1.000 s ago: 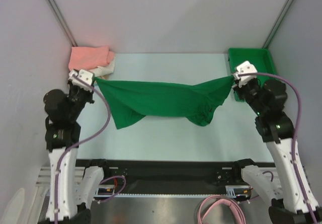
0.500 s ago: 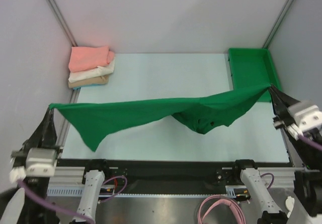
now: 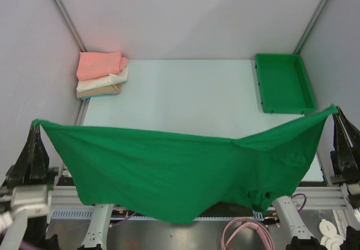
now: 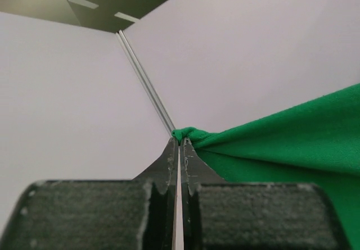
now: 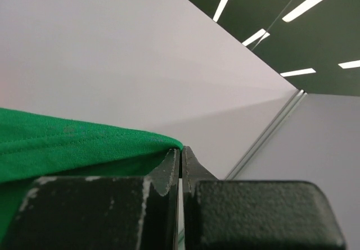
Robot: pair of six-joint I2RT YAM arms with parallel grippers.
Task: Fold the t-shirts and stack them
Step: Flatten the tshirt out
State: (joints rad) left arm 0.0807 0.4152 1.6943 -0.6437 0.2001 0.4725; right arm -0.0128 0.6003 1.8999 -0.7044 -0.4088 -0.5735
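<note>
The dark green t-shirt (image 3: 169,171) hangs stretched in the air between both grippers, high above the near edge of the table. My left gripper (image 3: 36,125) is shut on its left corner, seen in the left wrist view (image 4: 181,139) with the cloth (image 4: 281,137) bunched at the tips. My right gripper (image 3: 335,110) is shut on its right corner, seen in the right wrist view (image 5: 181,149) with the cloth (image 5: 67,143). A stack of folded shirts, salmon pink (image 3: 100,64), white (image 3: 101,82) and tan (image 3: 98,92), sits at the table's far left corner.
A rigid green plastic bin (image 3: 284,82) stands at the far right of the pale table (image 3: 185,92). Grey walls enclose the table on three sides. Pink cable (image 3: 242,236) lies below the table's near edge.
Both grippers have lifted and pulled back toward the near edge, raising the green shirt off the table so it now hangs spread and closer to the camera.
</note>
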